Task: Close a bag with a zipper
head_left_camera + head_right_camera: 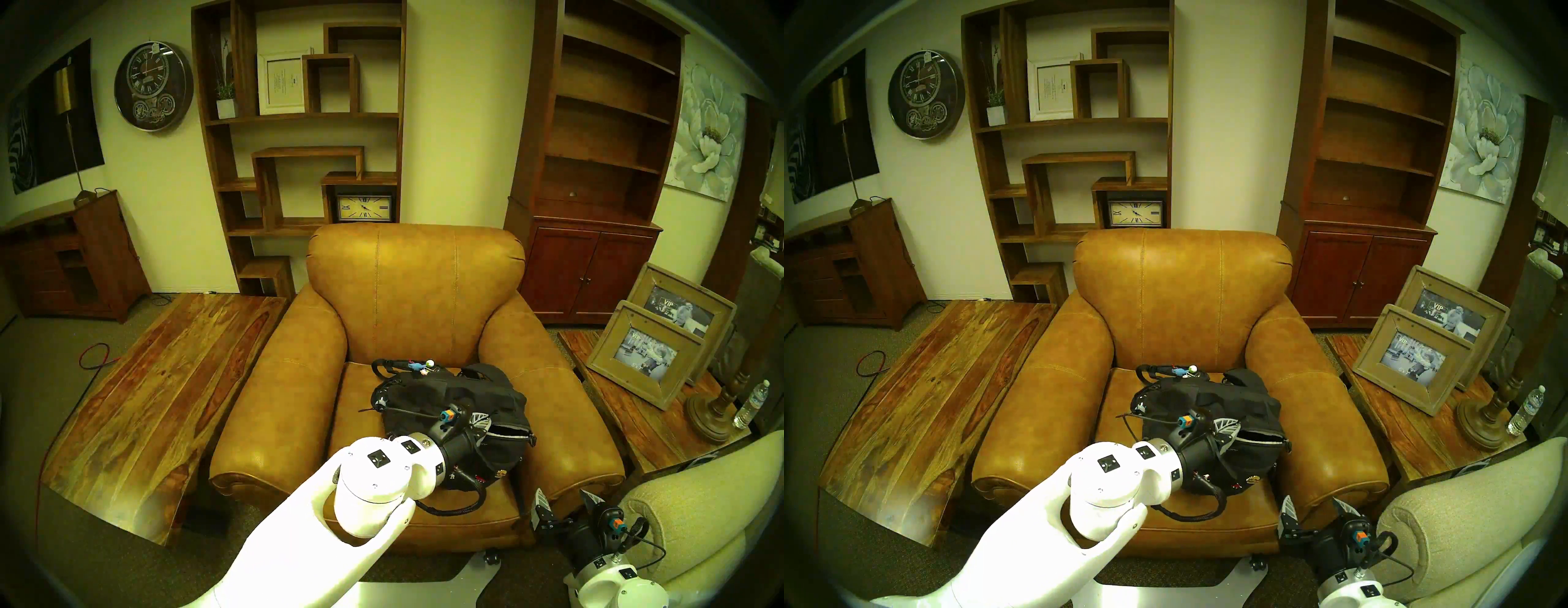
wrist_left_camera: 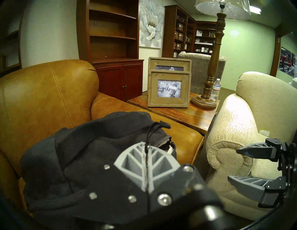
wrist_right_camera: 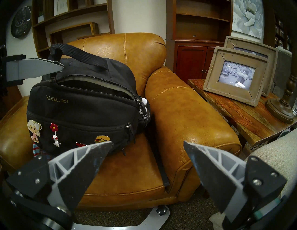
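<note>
Left fingers (image 2: pixel 131 162) are pressed tight together and pinch the thin black cord pull (image 2: pixel 148 134), which runs up from their tips towards the bag's top edge. Right fingers (image 3: pixel 90 160) are spread wide and hold nothing; they hang at the lower right of the head view, beside the arm of the cream sofa (image 1: pixel 700 488).

The black waist bag (image 3: pixel 83 109) sits on the seat of the tan leather armchair (image 1: pixel 415 276), at the centre of the head view, its pinned front facing the robot. In the right wrist view the zipper (image 3: pixel 99 85) along its top gapes open from the upper left, where the left fingers meet it, across to the metal slider at the bag's right end.

I take the step in hand to be drawing the cord along the teeth to shut that gap. To do it well, the pull should follow the curve of the zipper and stay low against the fabric, not lifting upward. The bag is soft and unanchored, so it will likely slide or crumple with the pull; the idle right fingers could steady the far end. With so thin a cord, a slow, even draw seems safest against slipping.
</note>
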{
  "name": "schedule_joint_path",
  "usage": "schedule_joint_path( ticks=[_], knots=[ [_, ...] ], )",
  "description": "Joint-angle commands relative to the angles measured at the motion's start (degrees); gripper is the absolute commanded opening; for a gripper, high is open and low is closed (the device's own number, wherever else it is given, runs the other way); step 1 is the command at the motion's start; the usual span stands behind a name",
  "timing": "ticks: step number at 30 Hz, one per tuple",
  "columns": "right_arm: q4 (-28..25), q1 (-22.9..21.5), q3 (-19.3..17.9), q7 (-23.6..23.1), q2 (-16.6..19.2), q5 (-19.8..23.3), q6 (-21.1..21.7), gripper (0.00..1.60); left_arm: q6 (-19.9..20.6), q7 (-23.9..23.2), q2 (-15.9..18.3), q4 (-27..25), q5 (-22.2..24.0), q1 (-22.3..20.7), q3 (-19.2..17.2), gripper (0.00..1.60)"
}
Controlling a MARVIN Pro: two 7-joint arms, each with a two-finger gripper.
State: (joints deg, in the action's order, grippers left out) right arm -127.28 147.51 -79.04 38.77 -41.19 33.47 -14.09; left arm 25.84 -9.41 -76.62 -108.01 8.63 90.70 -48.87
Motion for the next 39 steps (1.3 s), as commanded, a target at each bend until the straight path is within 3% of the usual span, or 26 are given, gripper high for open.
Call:
schedule_joint_path(
  ticks=[1, 10, 17, 18, 19, 20, 21, 22, 23, 26, 29, 39],
  knots=[
    [-0.76, -0.05, -0.03, -0.01, -0.15, 0.11, -0.23, 1.60, -2.65, -0.68, -0.52, -0.27, -0.08, -4.10, 4.44, 0.00],
    [-0.78, -0.04, -0.04, -0.01, -0.15, 0.12, -0.23, 1.60, -4.12, 0.78, 0.03, 0.35, -1.13, -5.04, 6.26, 0.00],
    [-0.78, -0.03, -0.04, -0.01, -0.15, 0.13, -0.23, 1.60, -5.89, 1.03, 1.68, -1.68, 0.00, -2.22, 3.45, 0.00],
    [-0.77, -0.04, -0.03, -0.01, -0.15, 0.12, -0.23, 1.60, -6.84, 0.19, 2.83, -2.95, 1.25, -1.33, 2.17, 0.45],
    [-0.77, -0.04, -0.03, -0.01, -0.15, 0.12, -0.23, 1.60, -6.84, 0.19, 2.83, -2.95, 1.25, -1.33, 2.17, 0.45],
    [-0.76, -0.05, -0.02, -0.01, -0.15, 0.11, -0.23, 1.60, -7.92, -0.55, 3.74, -4.08, 2.32, -0.56, 1.04, 0.83],
    [-0.76, -0.05, -0.02, -0.01, -0.15, 0.11, -0.23, 1.60, -7.92, -0.55, 3.74, -4.08, 2.32, -0.56, 1.04, 0.83],
    [-0.75, -0.06, -0.02, -0.01, -0.15, 0.10, -0.23, 1.60, -7.89, -0.88, 4.34, -5.18, 3.28, 0.06, 0.05, 1.18],
    [-0.75, -0.06, -0.02, -0.01, -0.15, 0.10, -0.23, 1.60, -8.59, -1.08, 5.60, -6.55, 4.12, 0.85, -1.33, 1.37],
    [-0.75, -0.06, -0.02, -0.02, -0.15, 0.10, -0.23, 1.60, -9.79, -2.31, 6.79, -7.86, 6.39, 2.01, -3.26, 1.37],
    [-0.75, -0.06, -0.02, -0.01, -0.15, 0.10, -0.23, 1.60, -10.19, -2.75, 9.07, -10.03, 8.17, 3.77, -5.94, 1.60],
    [-0.71, -0.09, 0.00, -0.02, -0.14, 0.07, -0.22, 1.60, -12.39, -5.90, 17.37, -14.63, 14.56, 11.91, -16.06, 1.60]
  ],
)
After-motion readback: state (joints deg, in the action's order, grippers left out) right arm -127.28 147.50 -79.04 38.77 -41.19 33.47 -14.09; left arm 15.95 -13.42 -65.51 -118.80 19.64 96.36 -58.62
